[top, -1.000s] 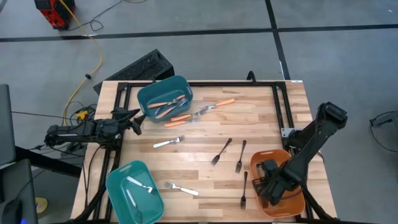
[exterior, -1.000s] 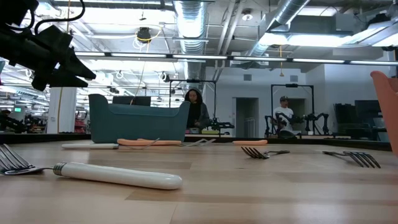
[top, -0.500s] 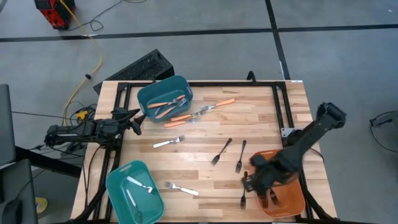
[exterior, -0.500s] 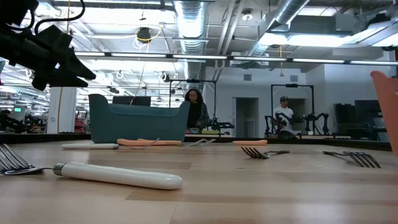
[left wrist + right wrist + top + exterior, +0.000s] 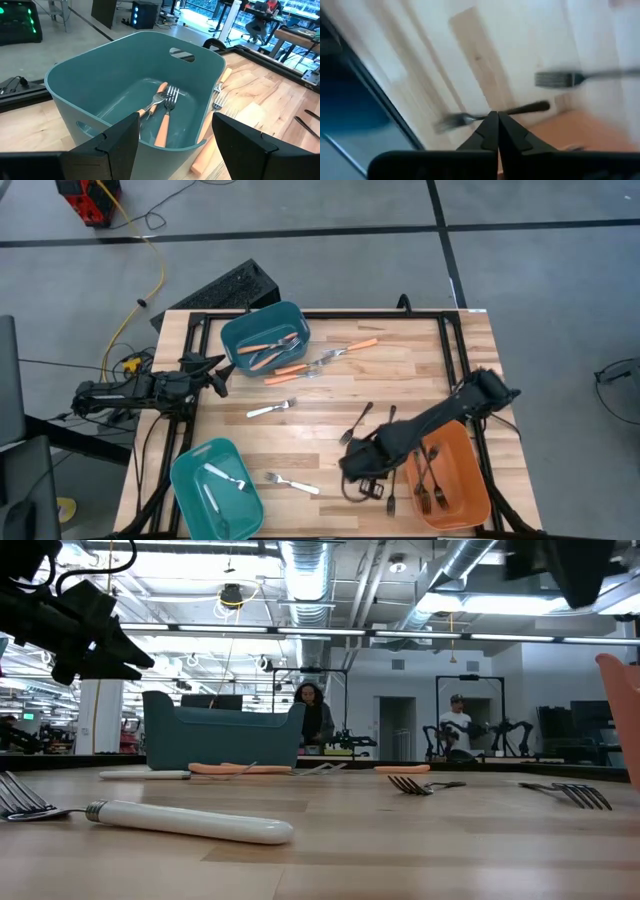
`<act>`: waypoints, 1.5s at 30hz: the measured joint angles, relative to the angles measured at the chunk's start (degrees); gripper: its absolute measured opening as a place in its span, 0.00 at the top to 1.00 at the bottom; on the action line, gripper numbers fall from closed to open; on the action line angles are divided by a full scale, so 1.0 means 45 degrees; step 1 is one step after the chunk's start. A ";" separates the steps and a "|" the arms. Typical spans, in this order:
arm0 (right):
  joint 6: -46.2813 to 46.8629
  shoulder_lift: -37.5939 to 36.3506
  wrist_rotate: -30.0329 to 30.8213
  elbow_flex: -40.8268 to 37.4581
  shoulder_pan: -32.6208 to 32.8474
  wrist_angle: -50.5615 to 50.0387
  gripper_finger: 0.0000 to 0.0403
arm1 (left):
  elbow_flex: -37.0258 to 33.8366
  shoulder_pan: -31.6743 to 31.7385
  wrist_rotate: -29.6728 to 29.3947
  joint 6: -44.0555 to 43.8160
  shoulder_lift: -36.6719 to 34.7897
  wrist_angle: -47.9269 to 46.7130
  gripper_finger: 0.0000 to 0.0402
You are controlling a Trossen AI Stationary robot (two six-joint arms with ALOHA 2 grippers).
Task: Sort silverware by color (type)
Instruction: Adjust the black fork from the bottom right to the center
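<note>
On the table the sorting stood roughly half done — black forks (image 5: 431, 485) lay in my orange bin (image 5: 466, 480), three (image 5: 357, 423) waited outside — while my right gripper (image 5: 352, 467) hung clenched and empty, my left gripper (image 5: 217, 374) parted near the teal bin (image 5: 243, 330).

From above, your right arm (image 5: 420, 435) lies across the counter (image 5: 330, 395) and covers parts of the black forks (image 5: 357, 423) beneath it, so you cannot count them or trace their full length. The right pincer (image 5: 352, 464) is a dark mass there; its closed tips only read in its own wrist view, where the forks (image 5: 555, 78) ahead are smeared by blur. At counter level the orange bin (image 5: 622, 710) is cut off by the picture's edge, and the near white-handled fork (image 5: 150, 819) loses its tines at the opposite edge.
</note>
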 joint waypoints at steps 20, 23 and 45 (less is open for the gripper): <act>-0.8482 0.3093 -0.1960 0.0495 0.0899 -0.2297 0.96 | 0.0000 0.0000 0.0005 0.0127 0.0000 -0.0024 0.42; -0.8625 0.3093 -0.1834 0.0495 0.0919 -0.2144 0.96 | 0.0000 0.0000 0.0005 0.0121 0.0000 -0.0028 0.42; -0.9829 0.3093 -0.2173 -0.1186 0.1008 -0.0791 0.96 | 0.0000 -0.0001 0.0001 0.0025 0.0000 -0.0194 0.42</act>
